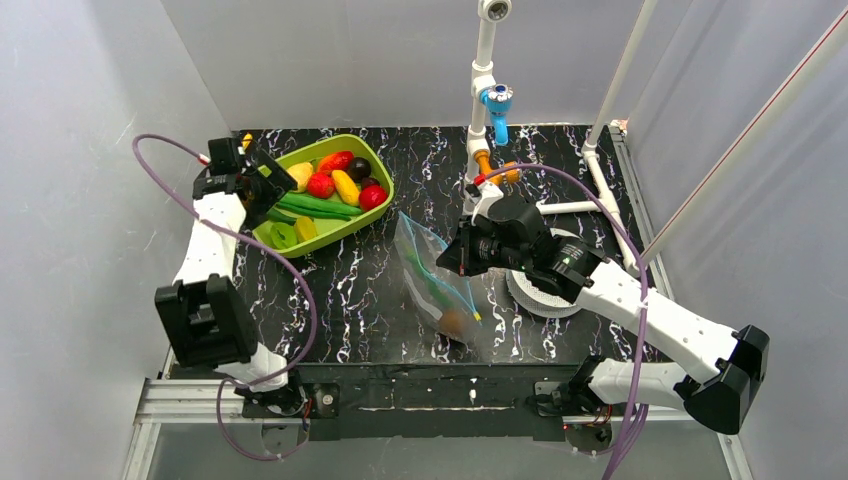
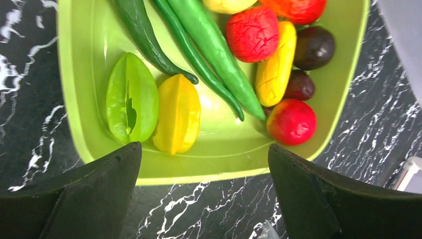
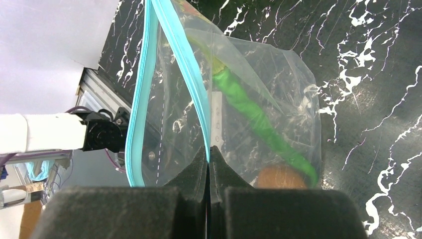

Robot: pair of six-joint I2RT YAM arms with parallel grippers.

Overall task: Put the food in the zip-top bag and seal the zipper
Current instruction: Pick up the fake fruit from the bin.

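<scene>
The clear zip-top bag (image 1: 436,272) stands on the black marble table, mouth open. My right gripper (image 3: 209,152) is shut on one side of its light blue zipper (image 3: 198,94); the other zipper side (image 3: 135,124) bows away. Inside lie a green bean (image 3: 251,117) and a brown piece (image 3: 281,177). My left gripper (image 2: 203,148) is open and empty, hovering over the near rim of the lime-green tray (image 2: 84,59). The tray holds food: a green starfruit (image 2: 132,97), a yellow starfruit (image 2: 178,113), a red fruit (image 2: 291,121), green beans (image 2: 214,55) and dark purple pieces (image 2: 313,47).
The tray (image 1: 345,226) sits at the back left of the table. A white pipe frame with a blue fitting (image 1: 496,100) stands at the back. A white round object (image 1: 540,292) lies under my right arm. Grey walls close in both sides.
</scene>
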